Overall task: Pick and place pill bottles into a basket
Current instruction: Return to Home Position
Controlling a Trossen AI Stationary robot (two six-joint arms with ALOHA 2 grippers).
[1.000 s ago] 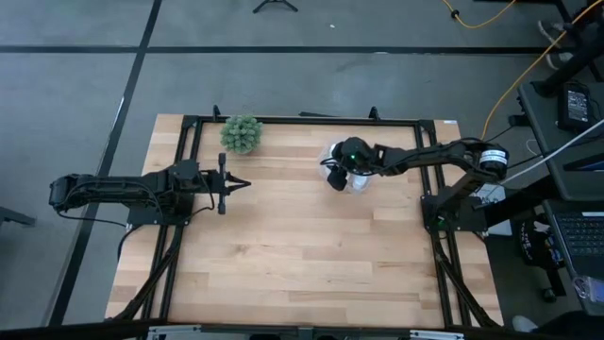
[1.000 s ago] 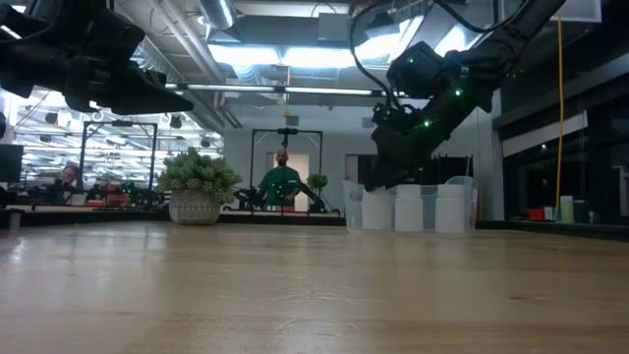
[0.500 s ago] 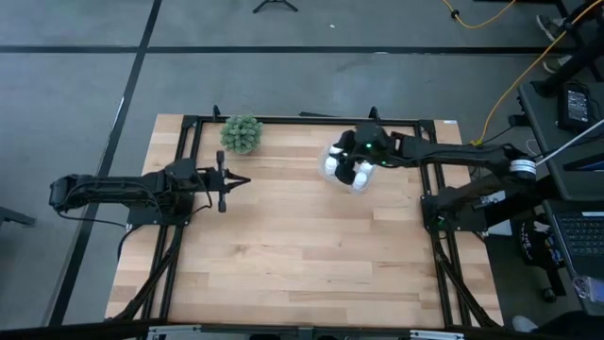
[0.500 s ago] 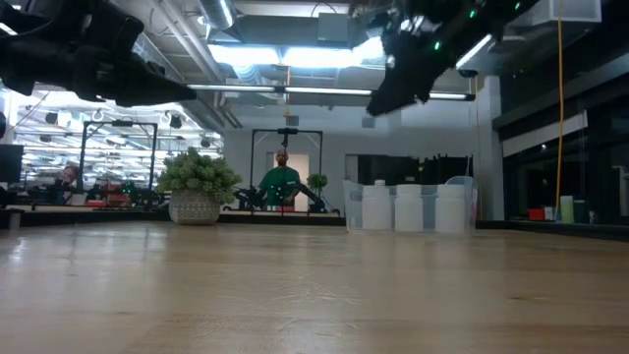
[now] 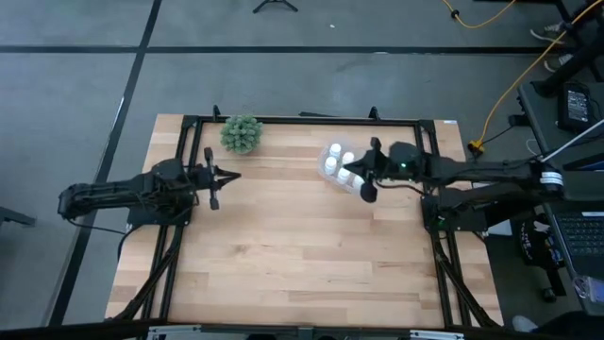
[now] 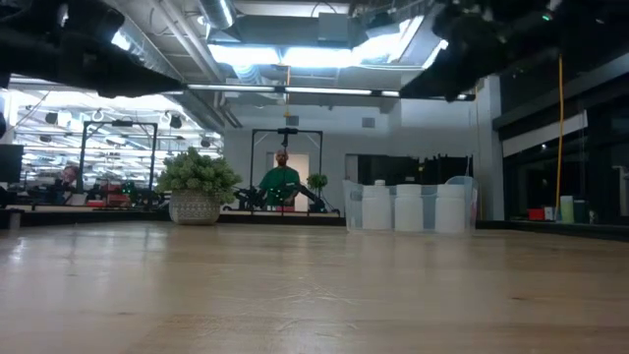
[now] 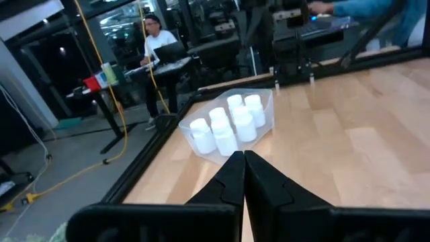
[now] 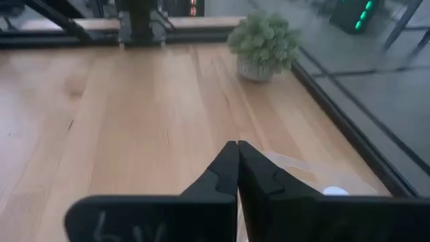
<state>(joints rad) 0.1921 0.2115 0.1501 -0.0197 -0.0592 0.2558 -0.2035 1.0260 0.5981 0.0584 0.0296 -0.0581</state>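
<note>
Several white pill bottles (image 7: 227,125) stand upright in the clear basket (image 7: 263,101) near the table's far right corner; the high view shows their caps (image 5: 332,161) and the low view shows them in a row (image 6: 408,207). My right gripper (image 5: 346,171) is shut and empty. It hovers above the basket's right side, pointing toward the table's left edge. In its wrist view (image 8: 236,145) the basket's rim (image 8: 302,172) and one cap (image 8: 334,191) show to the right of the fingers. My left gripper (image 5: 236,174) is shut and empty, raised over the table's left part, and points at the basket (image 7: 242,156).
A small green potted plant (image 5: 242,133) stands at the far edge left of the basket; it also shows in the low view (image 6: 197,187). Bare wooden tabletop (image 5: 293,246) fills the middle and near part. A black frame rail (image 5: 302,119) runs round the table. People are in the room beyond.
My right gripper has risen from among the bottles in the basket, drawn back toward the table's right edge and shut with nothing in it. The bottles stay upright in the basket. My left gripper has drawn back a little toward the left edge.
</note>
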